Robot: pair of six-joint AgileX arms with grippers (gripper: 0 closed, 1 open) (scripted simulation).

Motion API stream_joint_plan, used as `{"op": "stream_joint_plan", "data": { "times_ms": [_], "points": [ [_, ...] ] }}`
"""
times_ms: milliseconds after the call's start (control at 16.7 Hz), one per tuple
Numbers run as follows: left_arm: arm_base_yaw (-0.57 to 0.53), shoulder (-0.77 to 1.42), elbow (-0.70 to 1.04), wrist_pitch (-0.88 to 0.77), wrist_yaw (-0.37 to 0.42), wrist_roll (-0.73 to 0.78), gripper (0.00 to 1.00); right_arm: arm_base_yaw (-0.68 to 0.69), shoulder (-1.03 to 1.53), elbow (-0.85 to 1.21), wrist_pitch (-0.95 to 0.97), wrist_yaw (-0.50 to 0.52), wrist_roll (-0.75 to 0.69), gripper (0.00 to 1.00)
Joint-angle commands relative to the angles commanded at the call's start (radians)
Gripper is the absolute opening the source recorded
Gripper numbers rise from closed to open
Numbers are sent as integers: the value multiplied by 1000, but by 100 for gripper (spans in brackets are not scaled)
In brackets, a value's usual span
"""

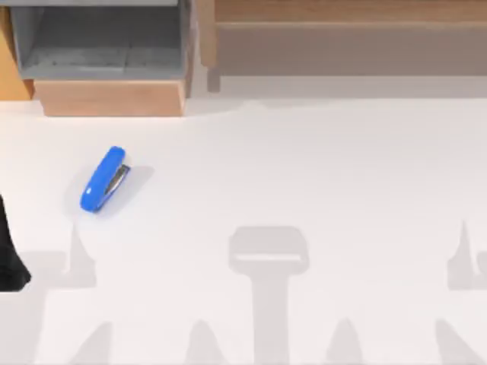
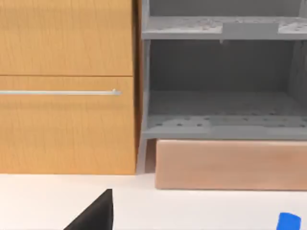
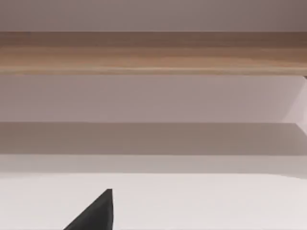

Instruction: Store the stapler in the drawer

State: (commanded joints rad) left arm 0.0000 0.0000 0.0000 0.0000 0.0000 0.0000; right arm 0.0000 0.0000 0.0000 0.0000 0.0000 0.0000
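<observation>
The bright blue stapler (image 1: 105,179) lies tilted on the white table at the left, its silver underside facing right. Its blue tip (image 2: 289,221) also shows in the left wrist view. An open grey shelf unit stands at the back left, on a tan base. The left wrist view looks at that base and the grey shelves above it. My left gripper (image 1: 11,262) sits at the table's left edge, below and left of the stapler, apart from it. A dark part of my right gripper (image 3: 93,215) hangs over bare table.
A tan drawer front with a thin silver handle (image 2: 62,92) stands left of the shelf unit. A long wooden ledge (image 1: 342,11) runs along the back right. The white table (image 1: 304,175) stretches from the stapler to the right, crossed by grey arm shadows near the front.
</observation>
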Motion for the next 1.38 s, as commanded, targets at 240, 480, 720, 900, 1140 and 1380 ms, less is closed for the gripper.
{"op": "stream_joint_plan", "data": {
  "times_ms": [240, 480, 720, 900, 1140, 1380],
  "points": [
    [1, 29, 11, 12, 10, 19, 100, 0, 0, 0, 0, 0, 0, 100],
    [18, 201, 83, 90, 58, 133, 100, 0, 0, 0, 0, 0, 0, 100],
    [63, 487, 214, 231, 126, 329, 100, 0, 0, 0, 0, 0, 0, 100],
    [112, 750, 341, 368, 181, 513, 100, 0, 0, 0, 0, 0, 0, 100],
    [188, 1131, 531, 571, 257, 783, 100, 0, 0, 0, 0, 0, 0, 100],
    [266, 1513, 723, 775, 329, 1054, 100, 0, 0, 0, 0, 0, 0, 100]
  ]
}}
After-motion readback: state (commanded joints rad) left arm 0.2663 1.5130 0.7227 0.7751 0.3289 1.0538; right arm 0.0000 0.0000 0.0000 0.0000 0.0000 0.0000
